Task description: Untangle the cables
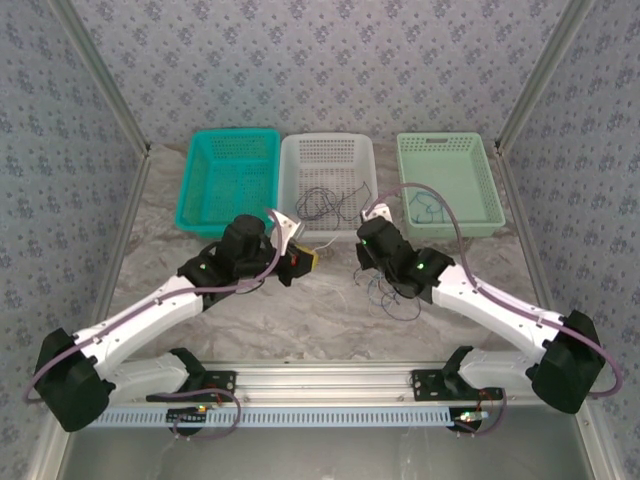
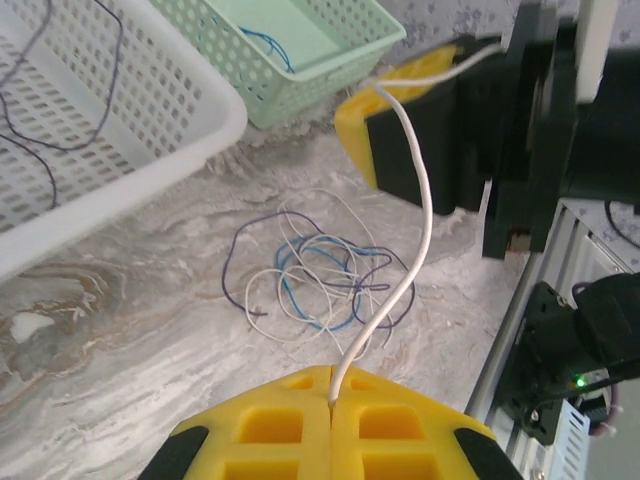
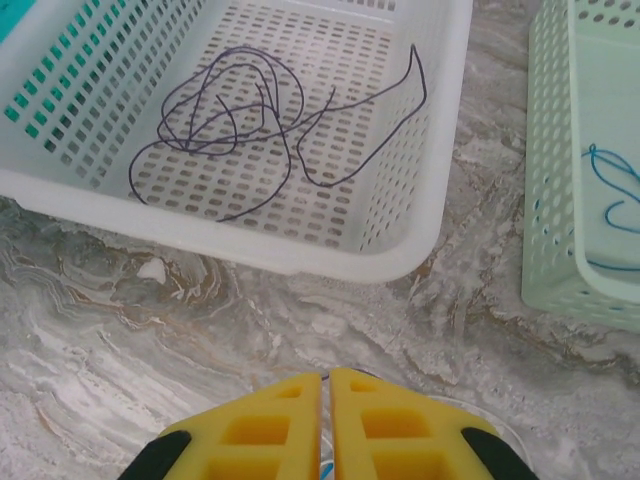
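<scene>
A whitish cable [image 2: 420, 210] is stretched in the air between both grippers. My left gripper [image 2: 331, 385] is shut on one end of it. The cable's far end runs into the yellow fingers [image 2: 360, 125] of my right gripper [image 3: 326, 375], whose jaws are pressed almost together. Below it, a tangle of cables [image 2: 320, 280] in blue, whitish and dark loops lies on the marble table; from above the tangle [image 1: 395, 295] sits under the right arm. The left gripper [image 1: 314, 261] and right gripper [image 1: 362, 240] face each other in front of the baskets.
Three baskets stand at the back: teal [image 1: 200, 190], white [image 1: 290, 160] and pale green [image 1: 490, 190]. A dark cable [image 3: 240, 110] lies in the white basket [image 3: 300, 260]. A blue cable [image 3: 610, 190] lies in the green basket [image 3: 550, 200]. A metal rail [image 1: 320, 380] edges the near side.
</scene>
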You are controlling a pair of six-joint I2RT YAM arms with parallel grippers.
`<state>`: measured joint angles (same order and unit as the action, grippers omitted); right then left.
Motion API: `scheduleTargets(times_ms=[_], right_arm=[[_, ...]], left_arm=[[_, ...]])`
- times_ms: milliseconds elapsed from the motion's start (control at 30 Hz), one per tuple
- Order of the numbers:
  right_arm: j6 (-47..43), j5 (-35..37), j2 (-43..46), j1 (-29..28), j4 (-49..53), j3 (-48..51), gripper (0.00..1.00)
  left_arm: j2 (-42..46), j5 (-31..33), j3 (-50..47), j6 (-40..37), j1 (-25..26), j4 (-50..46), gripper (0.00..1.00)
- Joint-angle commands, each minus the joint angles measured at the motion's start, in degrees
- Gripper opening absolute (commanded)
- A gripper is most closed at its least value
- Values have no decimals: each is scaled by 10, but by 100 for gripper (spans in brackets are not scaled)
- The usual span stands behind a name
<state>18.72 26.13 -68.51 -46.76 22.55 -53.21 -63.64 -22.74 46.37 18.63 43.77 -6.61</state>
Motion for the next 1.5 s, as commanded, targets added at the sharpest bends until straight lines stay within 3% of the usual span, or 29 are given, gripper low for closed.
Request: scheduleTargets(times_ms=[0,367,533,867,933,1067,1100,1200,1333,1467], right_arm=[[-31,-15,10,3,5,-31,11],[-53,-25,10,20,-17,-53,6],[-54,-62,8,30,-40,-63,4],[-13,-121,-7,26,-73,-57,5],[-12,-103,-1,29,-54,-58,17],[4,-65,29,50,7,-49,67],[8,-56,41,56,21,-45,73],[12,-46,89,66,31,-13,76],[21,-87,143,64,7,42,72],[39,-119,174,22,-63,121,71]], left_arm=[[-13,-49,27,-9,5,-15,3],[-56,-102,48,-33,25,-37,3],[-80,-114,66,-55,47,-51,4],[-109,-95,81,-47,62,-20,3],[-99,-63,78,-42,62,-19,2],[-51,9,51,3,33,4,1],[-35,32,43,21,19,11,1],[3,70,26,59,-18,29,1],[25,101,37,68,-27,29,2],[27,125,49,85,-27,29,2]])
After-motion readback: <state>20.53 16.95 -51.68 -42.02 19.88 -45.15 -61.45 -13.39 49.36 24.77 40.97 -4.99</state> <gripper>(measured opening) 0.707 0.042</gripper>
